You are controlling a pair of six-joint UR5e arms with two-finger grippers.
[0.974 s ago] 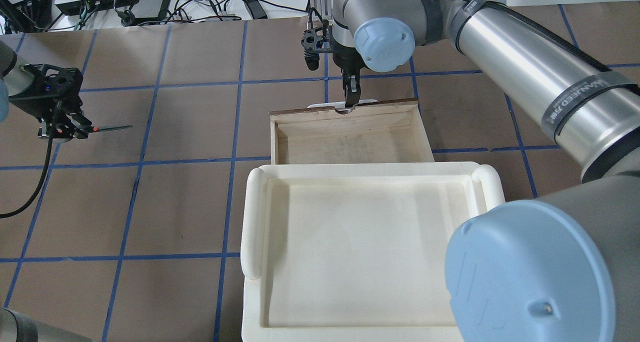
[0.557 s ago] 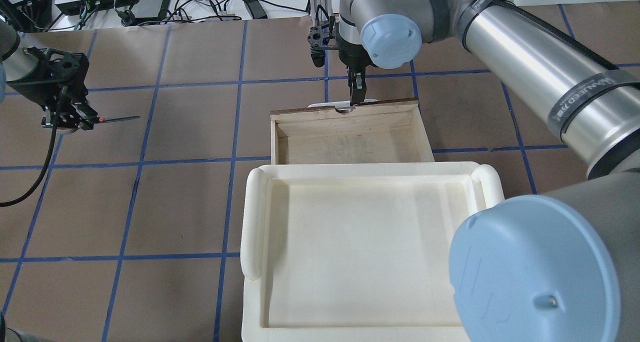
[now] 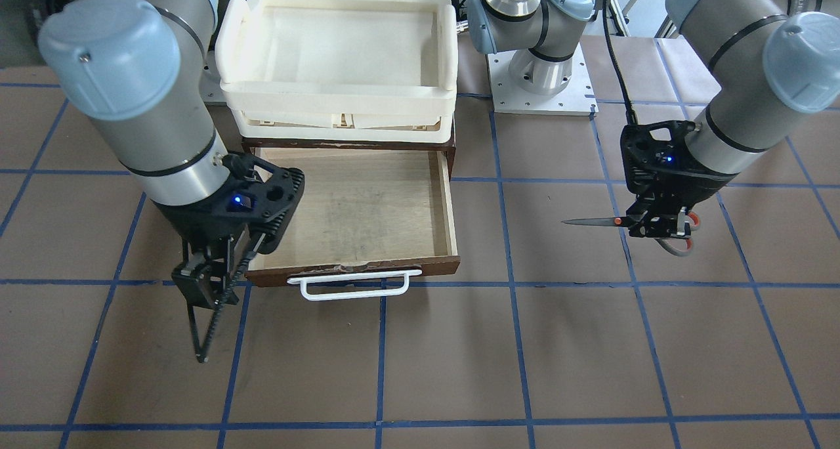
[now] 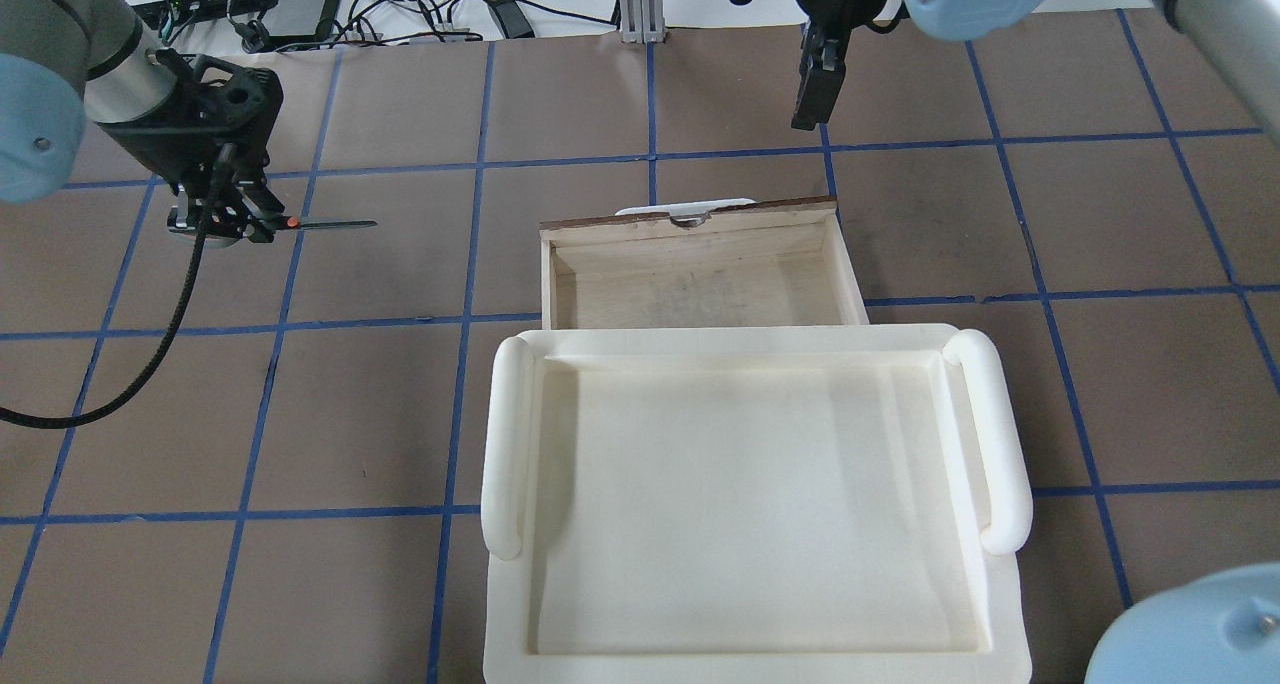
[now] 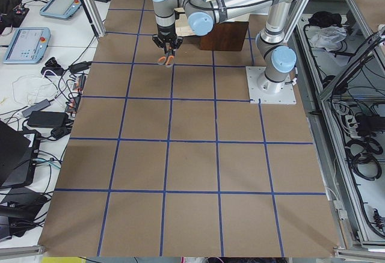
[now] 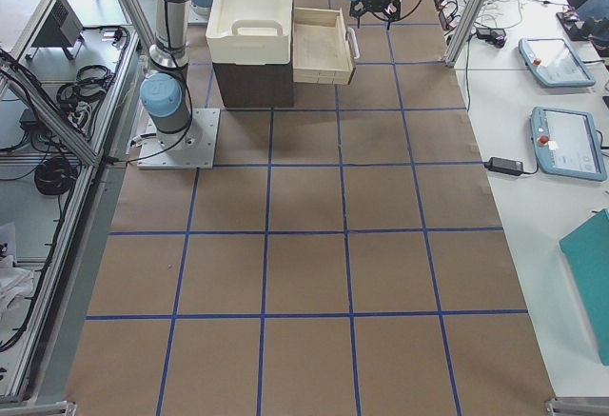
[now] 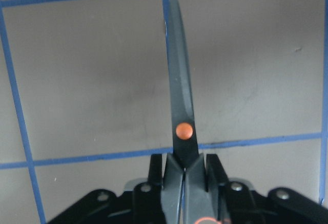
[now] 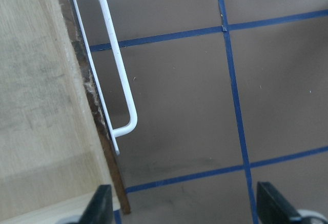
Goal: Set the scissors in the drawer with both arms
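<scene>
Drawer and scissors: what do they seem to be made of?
The drawer looks wooden: a pale, matte floor with streaks of grain, and a dark brown front with chipped edges. Its handle is a glossy white bar, probably coated metal or plastic. The scissors have dark matte blades, likely coated steel, with an orange pivot dot. Their handle loops look like plastic.

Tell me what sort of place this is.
Probably a robotics lab workcell: a grey-silver jointed left arm and right arm mounted at a brown table taped with a blue grid, blue-grey teach pendants on a side bench, and tangled black cables at the far edge.
</scene>
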